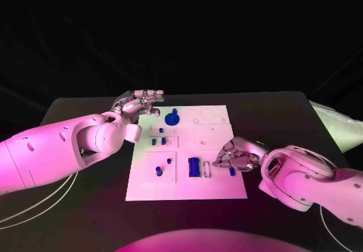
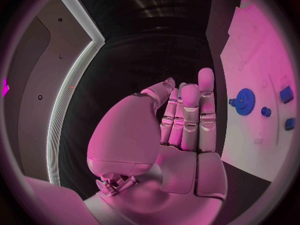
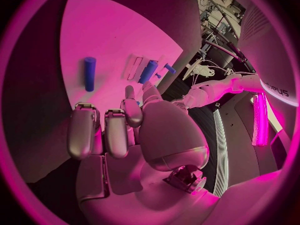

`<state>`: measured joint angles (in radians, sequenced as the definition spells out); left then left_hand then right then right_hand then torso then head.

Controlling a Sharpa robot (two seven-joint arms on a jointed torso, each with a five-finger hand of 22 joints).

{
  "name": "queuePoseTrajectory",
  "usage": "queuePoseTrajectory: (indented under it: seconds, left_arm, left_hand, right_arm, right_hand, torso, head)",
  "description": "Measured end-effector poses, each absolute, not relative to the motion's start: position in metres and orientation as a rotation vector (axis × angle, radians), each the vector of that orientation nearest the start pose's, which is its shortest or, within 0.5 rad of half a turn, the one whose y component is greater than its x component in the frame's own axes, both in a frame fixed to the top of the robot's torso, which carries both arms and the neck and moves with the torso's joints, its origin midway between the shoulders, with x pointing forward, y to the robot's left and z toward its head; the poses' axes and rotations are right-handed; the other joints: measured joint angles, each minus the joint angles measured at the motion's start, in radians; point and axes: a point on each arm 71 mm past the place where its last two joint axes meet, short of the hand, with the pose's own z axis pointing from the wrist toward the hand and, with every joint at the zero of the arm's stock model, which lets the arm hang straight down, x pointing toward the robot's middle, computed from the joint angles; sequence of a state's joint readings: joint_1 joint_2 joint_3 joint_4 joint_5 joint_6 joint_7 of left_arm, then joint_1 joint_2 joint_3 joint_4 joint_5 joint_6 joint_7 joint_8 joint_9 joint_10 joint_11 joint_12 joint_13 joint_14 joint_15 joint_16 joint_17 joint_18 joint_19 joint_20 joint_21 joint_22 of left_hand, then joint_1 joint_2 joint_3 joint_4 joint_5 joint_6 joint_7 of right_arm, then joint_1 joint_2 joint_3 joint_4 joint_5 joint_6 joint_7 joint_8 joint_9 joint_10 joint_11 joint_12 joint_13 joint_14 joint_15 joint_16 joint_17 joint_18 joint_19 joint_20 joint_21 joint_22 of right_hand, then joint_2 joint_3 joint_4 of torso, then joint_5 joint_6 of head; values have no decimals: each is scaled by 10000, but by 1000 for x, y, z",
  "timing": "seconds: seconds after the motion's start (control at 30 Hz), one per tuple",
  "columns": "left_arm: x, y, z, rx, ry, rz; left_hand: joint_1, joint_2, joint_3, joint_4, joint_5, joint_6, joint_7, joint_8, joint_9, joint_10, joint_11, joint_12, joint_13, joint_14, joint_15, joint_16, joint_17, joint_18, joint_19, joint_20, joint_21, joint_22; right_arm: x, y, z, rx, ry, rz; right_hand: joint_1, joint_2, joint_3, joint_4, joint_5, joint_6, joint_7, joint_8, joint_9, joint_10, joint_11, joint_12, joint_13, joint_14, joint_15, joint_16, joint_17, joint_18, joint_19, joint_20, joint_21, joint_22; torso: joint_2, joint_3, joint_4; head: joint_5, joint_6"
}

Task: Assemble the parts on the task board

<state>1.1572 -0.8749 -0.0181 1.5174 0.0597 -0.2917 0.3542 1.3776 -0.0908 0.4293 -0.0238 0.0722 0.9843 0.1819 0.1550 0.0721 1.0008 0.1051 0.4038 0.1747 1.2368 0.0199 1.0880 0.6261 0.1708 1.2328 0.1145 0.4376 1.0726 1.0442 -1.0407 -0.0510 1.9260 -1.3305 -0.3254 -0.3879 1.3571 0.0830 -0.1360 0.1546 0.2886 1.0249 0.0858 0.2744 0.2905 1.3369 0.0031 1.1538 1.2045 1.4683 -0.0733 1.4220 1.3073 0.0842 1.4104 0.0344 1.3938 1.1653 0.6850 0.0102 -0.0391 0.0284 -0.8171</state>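
The white task board [image 1: 189, 157] lies in the middle of the black table. On it are a blue gear [image 1: 172, 118] near the far left, several small blue pegs [image 1: 159, 140], and a long blue block [image 1: 194, 167] near the front. My left hand [image 1: 140, 103] hovers by the board's far left corner, holding nothing. In its wrist view the fingers [image 2: 187, 115] are stretched out side by side, with the gear [image 2: 245, 101] to the right of them. My right hand [image 1: 233, 157] sits at the board's right edge with fingers curled [image 3: 115, 130]; nothing shows between them. A small blue piece [image 1: 231, 171] lies just below it.
A slot outline [image 1: 206, 169] lies beside the long block. The right wrist view shows a blue cylinder [image 3: 90, 74] and the block [image 3: 148, 71] beyond my fingers. Bare black table [image 1: 287, 115] surrounds the board. A pale object [image 1: 340, 128] sits at the table's right edge.
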Motion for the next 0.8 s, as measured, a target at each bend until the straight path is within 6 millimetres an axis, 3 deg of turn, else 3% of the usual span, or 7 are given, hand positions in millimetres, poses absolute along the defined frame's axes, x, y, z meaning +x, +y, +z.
queuePoseTrajectory:
  seconds: [0.33, 0.8]
  left_arm:
    - [486, 229, -196, -12538, 14274, -15179]
    - [486, 229, -196, -12546, 14289, -15182]
  left_hand:
    - [0, 0, 0, 0, 0, 0, 0, 0, 0, 0, 0, 0, 0, 0, 0, 0, 0, -1, 0, 0, 0, 0]
    - [0, 0, 0, 0, 0, 0, 0, 0, 0, 0, 0, 0, -2, 0, 0, 0, 0, 0, 0, 0, 0, 1]
  right_arm:
    - [378, -235, -211, 1370, 19068, 5828]
    - [381, -234, -230, 201, 19745, 4426]
  right_hand:
    - [-137, -137, 93, -19, -9, 7, -7, -114, -44, -138, 35, -315, -524, -36, 36, -96, -60, 0, -35, 36, 0, -13]
    - [-626, -466, -100, 347, -486, 258, -4, -232, -76, -138, 35, -442, -564, -36, 35, -96, -40, 0, -35, 35, 0, 38]
  torso:
    - [-14, -5, -38]
    - [-15, -11, -37]
  head:
    - [-143, 72]
    - [-325, 131]
